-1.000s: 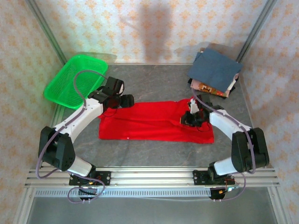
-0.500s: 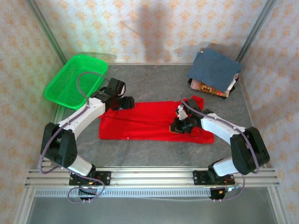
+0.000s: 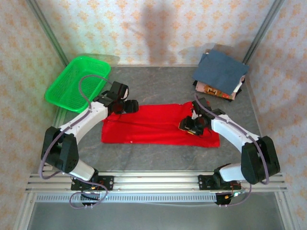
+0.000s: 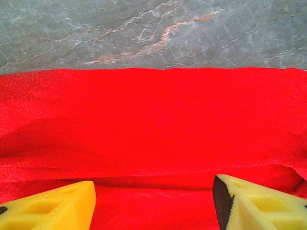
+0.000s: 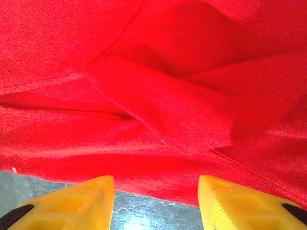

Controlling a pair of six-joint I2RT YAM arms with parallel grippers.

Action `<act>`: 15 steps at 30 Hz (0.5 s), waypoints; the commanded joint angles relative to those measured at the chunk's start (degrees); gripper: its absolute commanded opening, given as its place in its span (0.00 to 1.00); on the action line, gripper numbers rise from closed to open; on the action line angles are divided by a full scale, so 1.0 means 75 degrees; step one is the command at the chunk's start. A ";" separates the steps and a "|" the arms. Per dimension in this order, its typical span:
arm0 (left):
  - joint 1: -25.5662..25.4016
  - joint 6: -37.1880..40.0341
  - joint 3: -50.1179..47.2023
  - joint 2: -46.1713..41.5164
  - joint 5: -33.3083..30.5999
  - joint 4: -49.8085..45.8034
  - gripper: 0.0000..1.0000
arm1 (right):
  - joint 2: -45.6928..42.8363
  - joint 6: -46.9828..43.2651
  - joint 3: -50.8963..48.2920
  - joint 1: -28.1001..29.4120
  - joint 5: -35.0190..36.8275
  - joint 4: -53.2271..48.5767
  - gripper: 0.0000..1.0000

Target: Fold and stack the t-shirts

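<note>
Noted bright red soft-cloth t-shirt, creased, folded into a long band, mid-table on grey veined tabletop. Found left gripper and right gripper over it, jaws parted, holding nothing. Logged slate-blue folded shirt atop far-right patterned pile; floral wallpaper behind.

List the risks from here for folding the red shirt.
1. The bright red cloth t-shirt is bunched into a diagonal ridge under the open right end effector. Folding over it would likely trap a lump.
2. The open left end effector hangs over layered cloth near the shirt's far edge. Closing there may pinch more than one layer.
</note>
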 commanded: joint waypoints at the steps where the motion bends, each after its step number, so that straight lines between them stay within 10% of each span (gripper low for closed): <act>1: -0.0075 0.0188 0.0089 -0.0666 0.0035 0.0532 0.69 | -0.0177 0.0743 -0.0447 -0.0185 0.0036 0.0280 0.50; 15: -0.1060 0.1408 0.2055 -0.0944 -0.0349 -0.0674 0.88 | -0.0001 0.2088 -0.1657 -0.0425 -0.0436 0.3146 0.49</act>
